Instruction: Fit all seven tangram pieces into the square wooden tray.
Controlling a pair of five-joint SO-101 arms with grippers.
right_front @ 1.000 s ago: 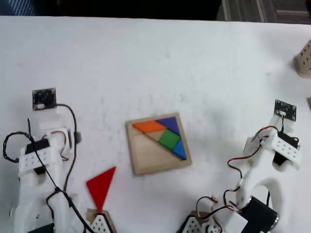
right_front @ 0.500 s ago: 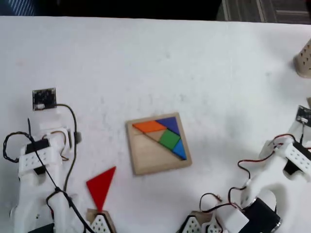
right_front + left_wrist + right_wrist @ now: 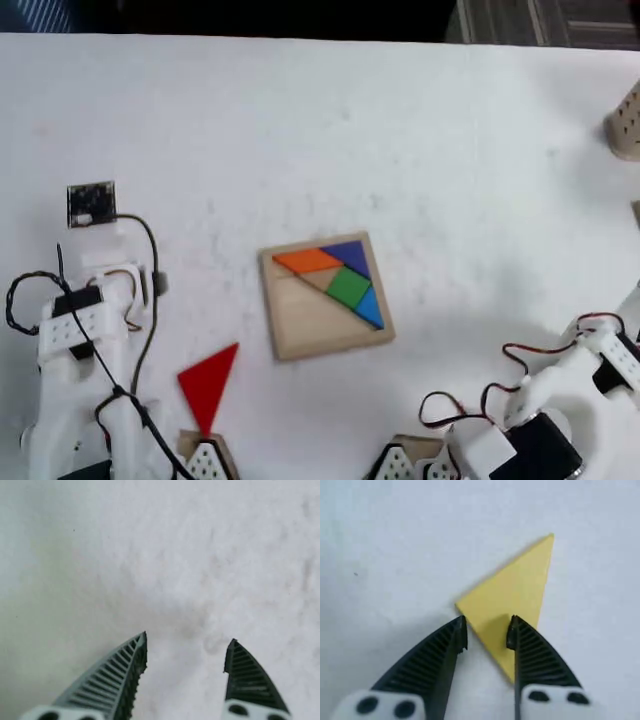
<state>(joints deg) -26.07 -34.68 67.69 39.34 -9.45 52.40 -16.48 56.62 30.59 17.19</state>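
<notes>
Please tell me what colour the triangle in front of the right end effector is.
Yellow. The triangle shows best in the right wrist view.

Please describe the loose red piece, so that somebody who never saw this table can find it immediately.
Find the square wooden tray in the middle of the white table. From its near left corner, look left and only slightly toward the table's near edge: the red triangle lies flat there, apart from the tray. It is the one red piece, and it sits outside the tray, while the orange piece and green piece sit inside.
</notes>
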